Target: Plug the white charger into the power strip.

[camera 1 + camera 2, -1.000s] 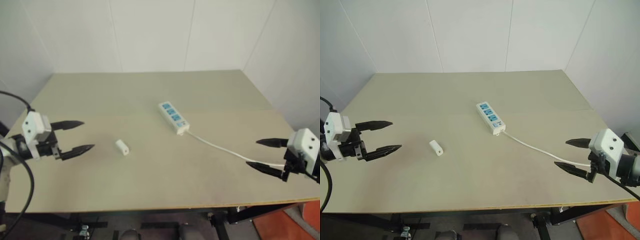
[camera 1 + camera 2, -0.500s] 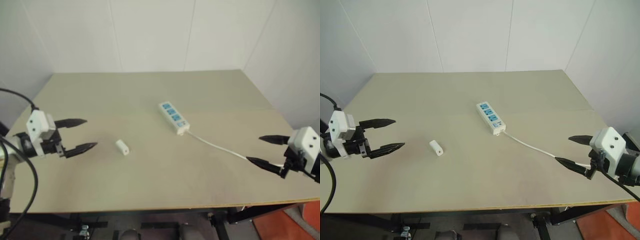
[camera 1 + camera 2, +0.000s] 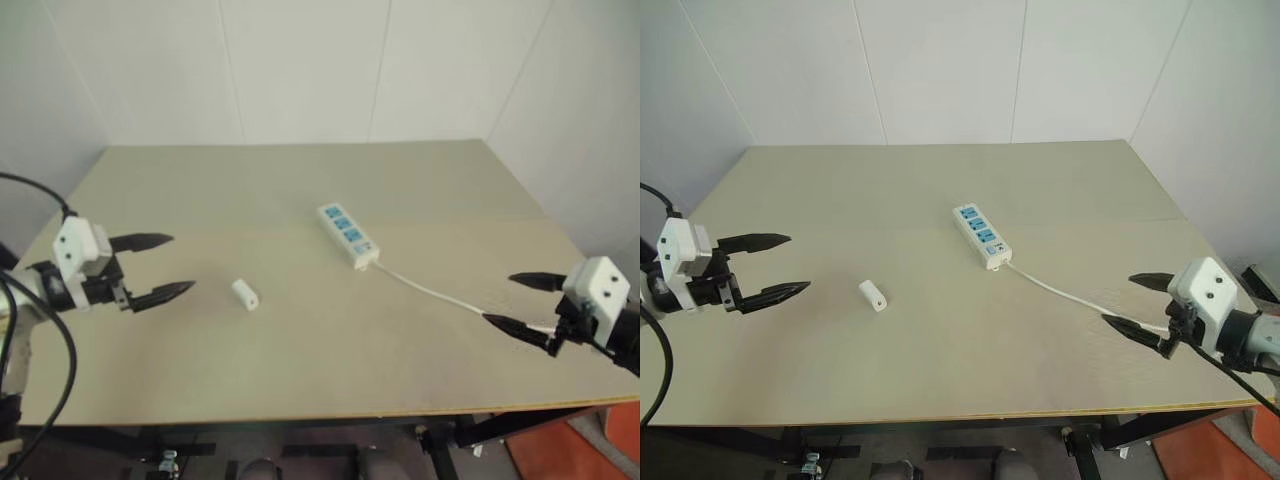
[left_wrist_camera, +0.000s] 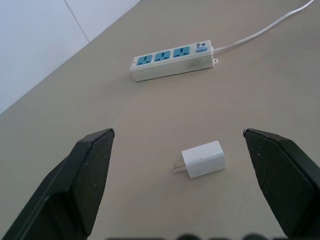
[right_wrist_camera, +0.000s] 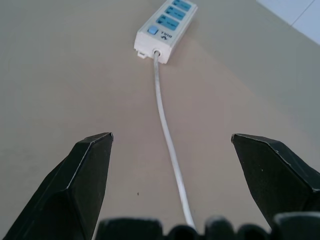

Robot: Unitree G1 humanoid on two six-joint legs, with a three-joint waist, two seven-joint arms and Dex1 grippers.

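White charger lies well apart from the power strip; left gripper and right gripper both spread wide, empty.

white charger lying flat (prongs exposed), power strip apart

White boxy tool housings, tapered black fingers (black cables trailing).

The right gripper is seen shifted inward over the table, farther from the edge than a second ago; its fingers are now angled more toward the cable; the left gripper is found slightly nearer the white charger.
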